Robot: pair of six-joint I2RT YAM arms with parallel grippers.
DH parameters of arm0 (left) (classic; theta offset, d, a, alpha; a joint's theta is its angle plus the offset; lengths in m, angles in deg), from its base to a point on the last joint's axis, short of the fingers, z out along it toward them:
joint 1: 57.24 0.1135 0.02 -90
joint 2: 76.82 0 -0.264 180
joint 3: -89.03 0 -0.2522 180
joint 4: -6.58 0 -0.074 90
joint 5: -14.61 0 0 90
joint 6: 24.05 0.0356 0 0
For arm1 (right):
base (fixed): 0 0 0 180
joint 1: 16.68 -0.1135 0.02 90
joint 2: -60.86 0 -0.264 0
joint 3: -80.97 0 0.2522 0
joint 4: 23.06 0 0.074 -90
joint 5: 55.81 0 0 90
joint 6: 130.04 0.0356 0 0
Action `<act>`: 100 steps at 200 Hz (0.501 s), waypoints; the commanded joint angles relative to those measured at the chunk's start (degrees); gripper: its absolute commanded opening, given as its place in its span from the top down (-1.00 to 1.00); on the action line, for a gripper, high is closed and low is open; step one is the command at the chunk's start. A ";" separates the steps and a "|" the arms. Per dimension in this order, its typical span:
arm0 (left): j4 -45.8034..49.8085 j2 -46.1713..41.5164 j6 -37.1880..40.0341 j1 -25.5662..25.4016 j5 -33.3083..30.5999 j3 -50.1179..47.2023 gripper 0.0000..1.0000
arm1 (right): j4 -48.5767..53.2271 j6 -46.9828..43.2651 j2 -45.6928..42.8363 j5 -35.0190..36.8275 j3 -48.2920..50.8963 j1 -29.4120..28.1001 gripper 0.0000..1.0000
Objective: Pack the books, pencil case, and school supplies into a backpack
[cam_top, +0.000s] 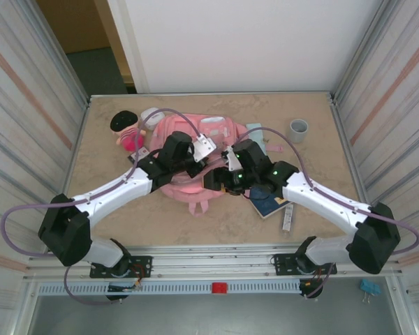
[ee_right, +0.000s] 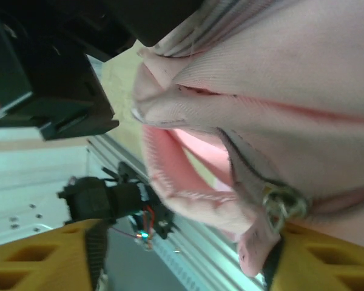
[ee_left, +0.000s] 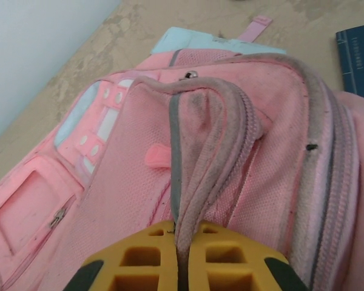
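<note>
Pinches limp backpack (ee_left: 145, 182) fold in closed left gripper (ee_left: 181, 242), right gripper (ee_right: 182, 260) spread beside zip pull (ee_right: 279, 203); likely soft, floppy, best taken at firmer zip hem.

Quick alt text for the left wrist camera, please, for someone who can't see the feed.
The left gripper is shut on a raised zipper edge of the pink backpack. Beyond the bag lie the mint pencil case and a corner of the navy book.
</note>
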 commanded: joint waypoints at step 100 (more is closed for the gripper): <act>-9.64 -3.67 4.63 9.67 35.59 -1.93 1.00 | -17.43 15.91 -15.78 -1.24 17.62 17.97 -0.83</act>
